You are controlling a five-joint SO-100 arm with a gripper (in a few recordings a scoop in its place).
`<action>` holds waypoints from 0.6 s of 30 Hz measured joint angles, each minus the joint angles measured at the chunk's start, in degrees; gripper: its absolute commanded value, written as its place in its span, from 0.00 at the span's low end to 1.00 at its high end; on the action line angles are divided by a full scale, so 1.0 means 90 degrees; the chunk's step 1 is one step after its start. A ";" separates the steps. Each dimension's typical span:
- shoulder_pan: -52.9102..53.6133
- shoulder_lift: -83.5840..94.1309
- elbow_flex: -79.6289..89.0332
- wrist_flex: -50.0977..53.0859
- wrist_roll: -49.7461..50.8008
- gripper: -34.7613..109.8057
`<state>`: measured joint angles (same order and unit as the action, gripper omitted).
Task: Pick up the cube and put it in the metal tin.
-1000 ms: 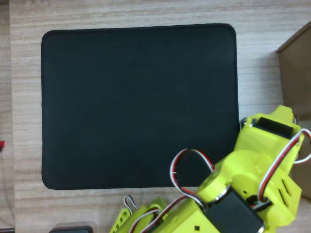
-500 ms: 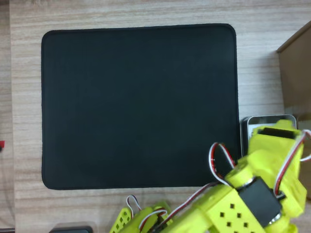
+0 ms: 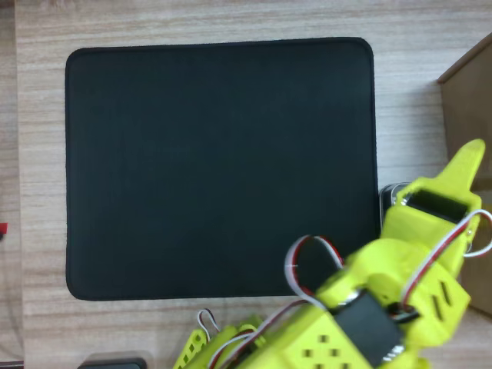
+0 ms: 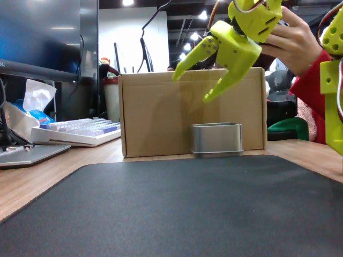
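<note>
The metal tin (image 4: 216, 139) stands on the wooden table just past the black mat's far edge, in front of a cardboard box. In the overhead view only a sliver of the metal tin (image 3: 389, 201) shows under the lime-yellow arm. My gripper (image 4: 191, 89) hangs in the air above the tin's left part, open, fingers spread and pointing down-left, nothing between them. From above, one finger (image 3: 466, 165) sticks out to the upper right. The yellow cube is out of view; the tin's inside is hidden.
The black mat (image 3: 219, 165) covers most of the table. A brown cardboard box (image 4: 150, 112) stands right behind the tin and shows at the right edge as a box (image 3: 469, 100) from above. A keyboard (image 4: 75, 131) lies far left. A person's hand (image 4: 300, 37) is behind.
The arm's head shifted over the tin: half a second ago the tin's far rim showed, now the arm covers most of it, and a finger juts out to the upper right.
</note>
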<state>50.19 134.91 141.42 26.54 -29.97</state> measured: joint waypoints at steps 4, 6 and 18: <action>-0.0303 0.0771 0.0195 -0.0410 0.0742 0.40; -0.0645 0.1221 0.0205 -0.0420 0.0947 0.40; -0.3379 0.3672 0.0840 0.0107 0.2637 0.31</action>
<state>19.78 167.96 148.97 27.51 -6.24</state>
